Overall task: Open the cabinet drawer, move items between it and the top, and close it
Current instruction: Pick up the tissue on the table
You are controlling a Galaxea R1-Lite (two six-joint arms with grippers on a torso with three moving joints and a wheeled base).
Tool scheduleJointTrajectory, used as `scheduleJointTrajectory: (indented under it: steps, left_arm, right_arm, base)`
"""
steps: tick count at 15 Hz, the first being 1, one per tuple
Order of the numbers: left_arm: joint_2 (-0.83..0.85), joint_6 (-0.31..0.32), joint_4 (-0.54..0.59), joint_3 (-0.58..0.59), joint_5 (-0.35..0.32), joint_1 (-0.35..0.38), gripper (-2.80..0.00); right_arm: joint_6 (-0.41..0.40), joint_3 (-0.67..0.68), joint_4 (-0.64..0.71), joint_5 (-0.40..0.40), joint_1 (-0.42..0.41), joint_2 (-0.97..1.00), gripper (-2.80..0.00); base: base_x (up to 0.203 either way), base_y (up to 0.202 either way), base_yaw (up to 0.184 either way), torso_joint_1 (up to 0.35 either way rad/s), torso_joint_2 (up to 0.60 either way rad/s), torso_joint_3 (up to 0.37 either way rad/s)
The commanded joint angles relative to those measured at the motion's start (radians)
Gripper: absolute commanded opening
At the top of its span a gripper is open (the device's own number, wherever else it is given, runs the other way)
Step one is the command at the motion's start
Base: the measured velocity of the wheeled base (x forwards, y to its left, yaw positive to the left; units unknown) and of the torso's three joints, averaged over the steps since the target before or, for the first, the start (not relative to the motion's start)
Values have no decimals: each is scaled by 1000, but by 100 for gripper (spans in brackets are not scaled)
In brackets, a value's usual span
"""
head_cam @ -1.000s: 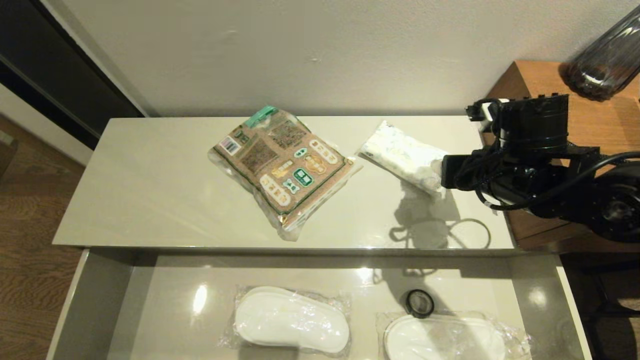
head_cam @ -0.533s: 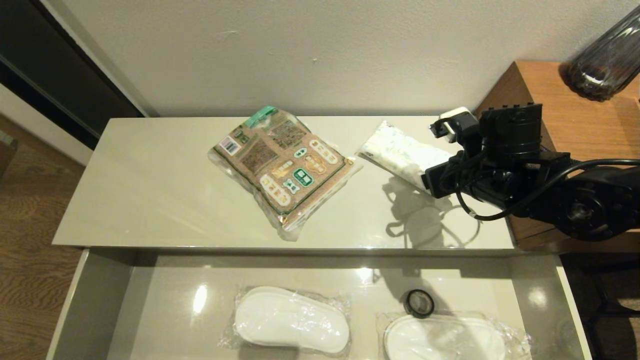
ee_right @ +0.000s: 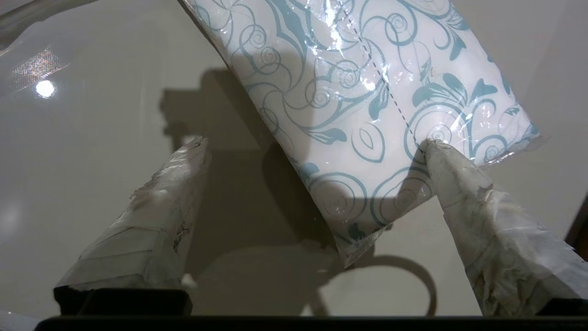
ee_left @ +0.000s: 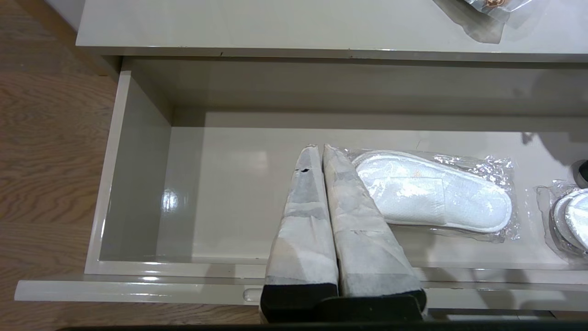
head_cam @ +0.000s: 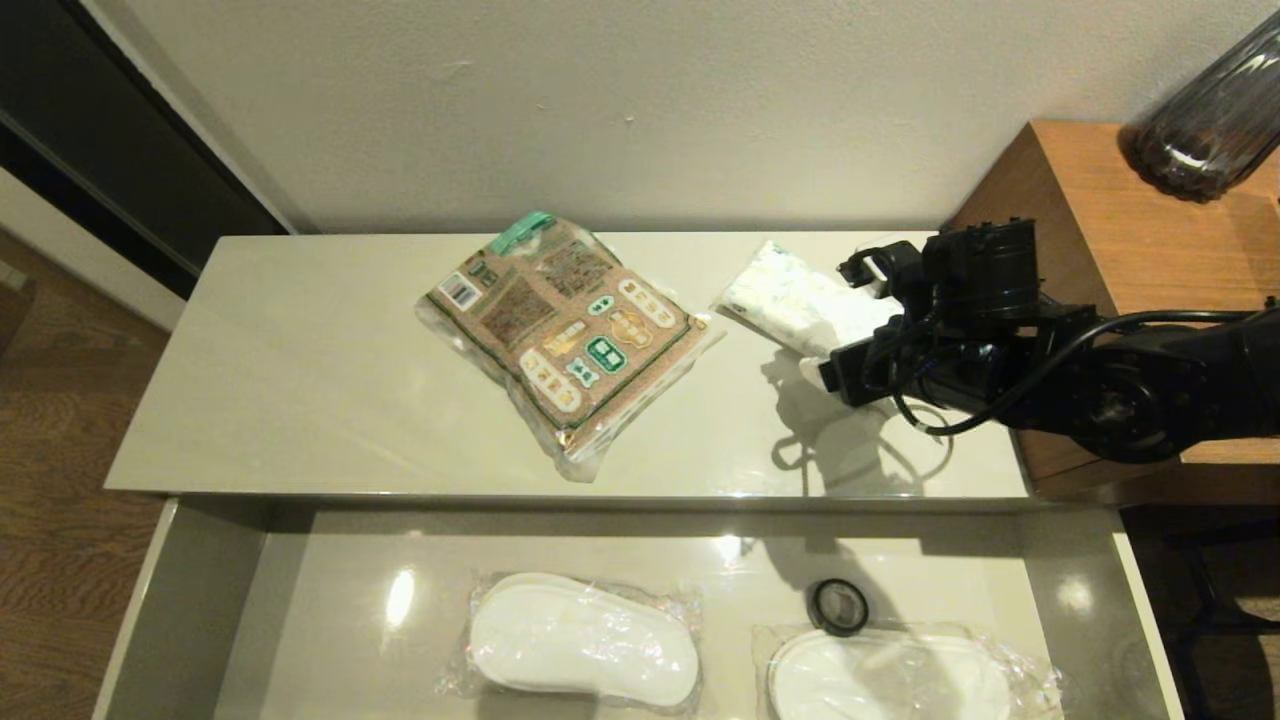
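Note:
The cabinet drawer (head_cam: 190,600) stands pulled open below the top (head_cam: 300,380). Two items lie on the top: the brown-and-green packet (head_cam: 565,335) in the middle and the white pack (head_cam: 800,305) with blue swirls (ee_right: 349,92) to its right. My right gripper (head_cam: 835,345) is open low over the pack's near end (ee_right: 314,142). One fingertip (ee_right: 434,151) lies over the pack's corner, and the other (ee_right: 193,151) is beside it over bare top. My left gripper (ee_left: 317,149) is shut and empty over the drawer's (ee_left: 138,174) front part.
Two white slippers in clear bags (head_cam: 585,635) (head_cam: 890,680) and a small dark tape ring (head_cam: 838,605) lie in the drawer. A taller wooden unit (head_cam: 1130,200) with a dark glass vase (head_cam: 1210,110) stands right of the top, under my right arm. The wall is close behind.
My right arm has swung left and dropped over the white pack's near end, and its fingers have spread wider. The packet, the pack and the left gripper have not moved.

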Motion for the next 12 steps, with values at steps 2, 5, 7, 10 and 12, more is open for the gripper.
scheduleJointTrajectory:
  steps: [2,5,7,10,12]
  left_arm:
    - [2,0,0,0,0,-1,-280]
    - [2,0,0,0,0,-1,-280]
    - [2,0,0,0,0,-1,-280]
    - [2,0,0,0,0,0,-280]
    - [2,0,0,0,0,-1,-280]
  right_arm:
    - [-1,-43,-80,-73,-1,108,0]
    - [-5,-52,-146,-109,1,161,0]
    - [-1,-70,-150,-131,4,166,0]
    - [3,-72,-149,-163,11,153,-280]
    - [15,-59,-145,-166,22,127,-280]
  base:
    - [0,0,0,0,0,0]
    - [0,0,0,0,0,0]
    - [0,0,0,0,0,0]
    - [0,0,0,0,0,0]
    - [0,0,0,0,0,0]
